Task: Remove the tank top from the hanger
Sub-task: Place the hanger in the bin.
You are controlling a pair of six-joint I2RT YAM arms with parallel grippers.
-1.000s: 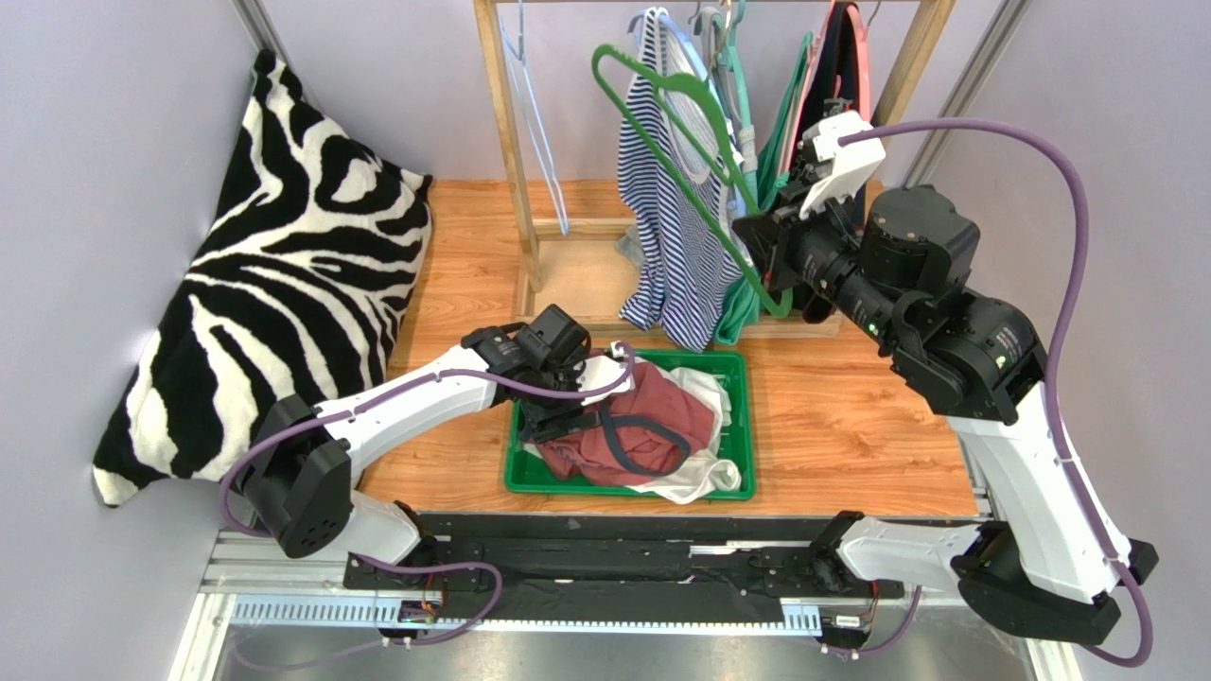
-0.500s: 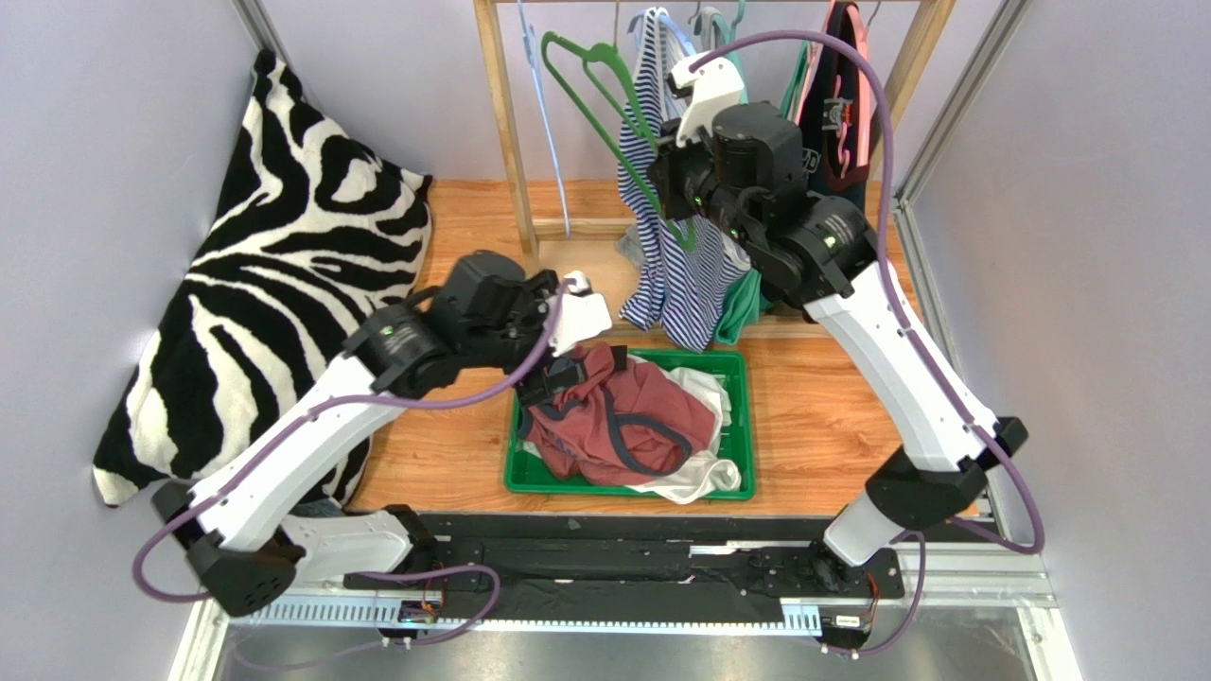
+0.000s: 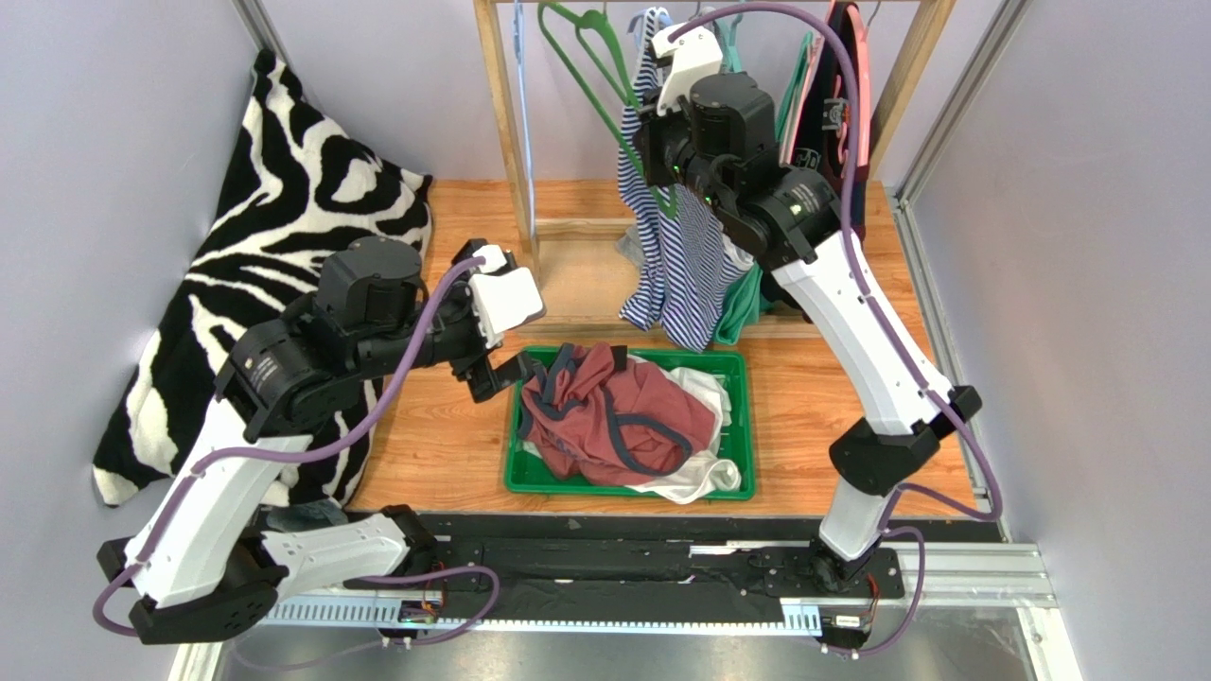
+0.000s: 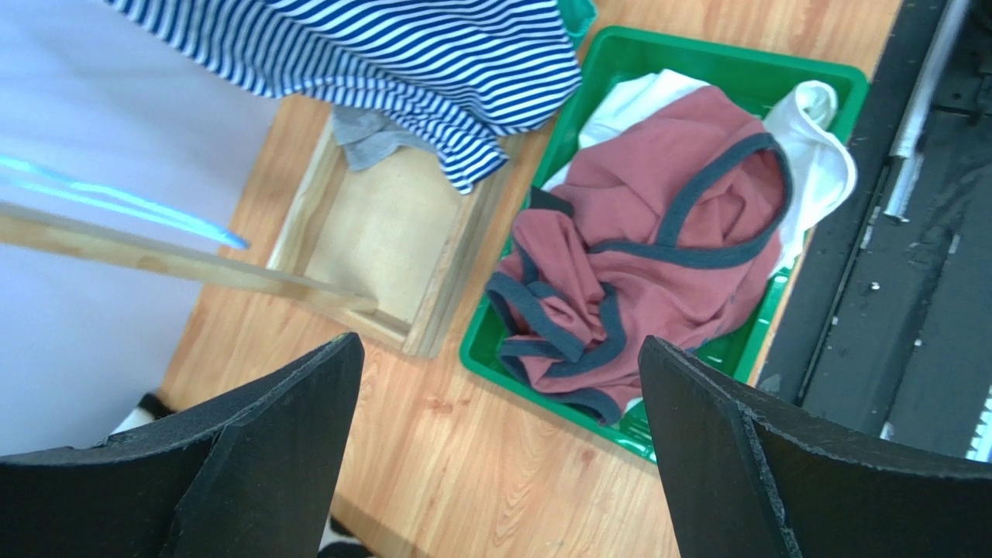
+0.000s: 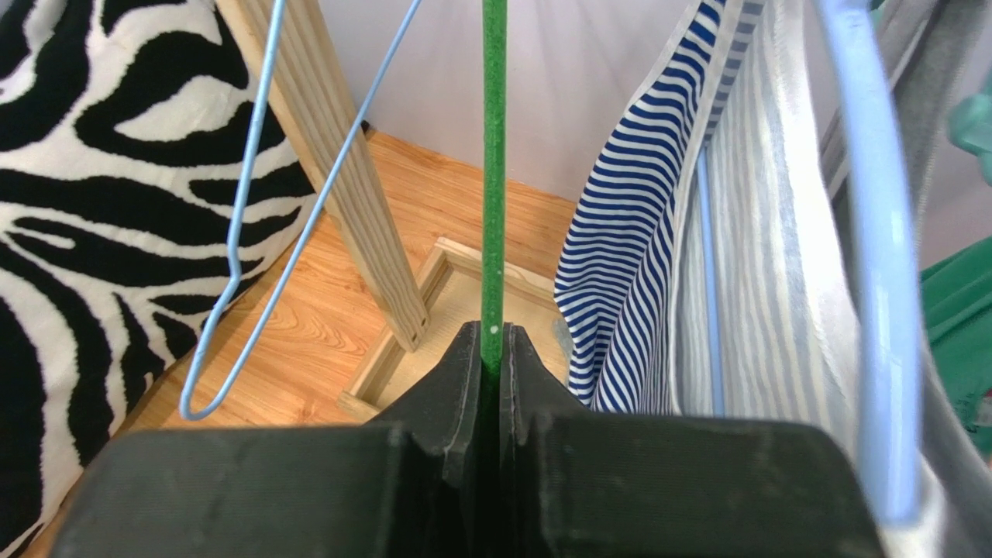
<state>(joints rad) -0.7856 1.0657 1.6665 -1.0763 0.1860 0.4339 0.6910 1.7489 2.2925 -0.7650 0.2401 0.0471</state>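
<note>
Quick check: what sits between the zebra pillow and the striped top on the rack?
Right wrist view shows three things there: the rack's wooden post, an empty light blue hanger, and the green hanger clamped in the right gripper.

You're in a robot lab test cell, not a home: plain grey partition walls (image 3: 114, 128), aluminium profile posts (image 3: 984, 64), and a black mounting rail (image 3: 640, 528) with loose cabling along the near edge. The wood-laminate tabletop (image 3: 839, 412) is staged with props: small wooden clothes rack (image 3: 508, 128), zebra-print cushion (image 3: 270, 270), green plastic tray (image 3: 744, 412).
</note>
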